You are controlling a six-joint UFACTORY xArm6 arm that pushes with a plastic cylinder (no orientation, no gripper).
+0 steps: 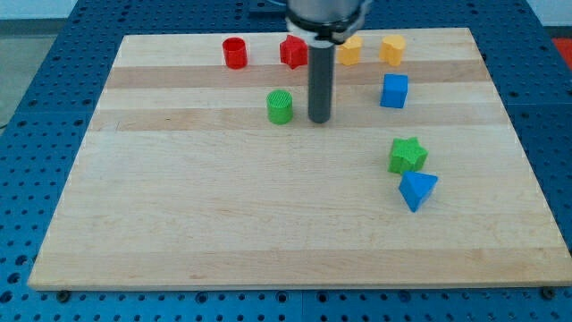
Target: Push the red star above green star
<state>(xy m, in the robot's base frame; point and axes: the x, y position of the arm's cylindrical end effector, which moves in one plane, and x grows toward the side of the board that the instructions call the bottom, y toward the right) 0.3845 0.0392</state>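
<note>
So my tip (pixel 319 119) was moving just right of the green cylinder (pixel 280 106), no jaws on this rig so nothing held, probably lining up behind the red star (pixel 292 51) at the table's top edge to shove it toward the green star (pixel 407 155) near the right edge.

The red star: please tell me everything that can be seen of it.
The red star is a small, solid red block with a matte, plastic look. It lies flat near the view's top edge of the wooden board, between the red cylinder on its left and a yellow block on its right, touching neither. The dark rod covers its right points, so contact there cannot be judged. My tip is below it, beside the green cylinder.
</note>
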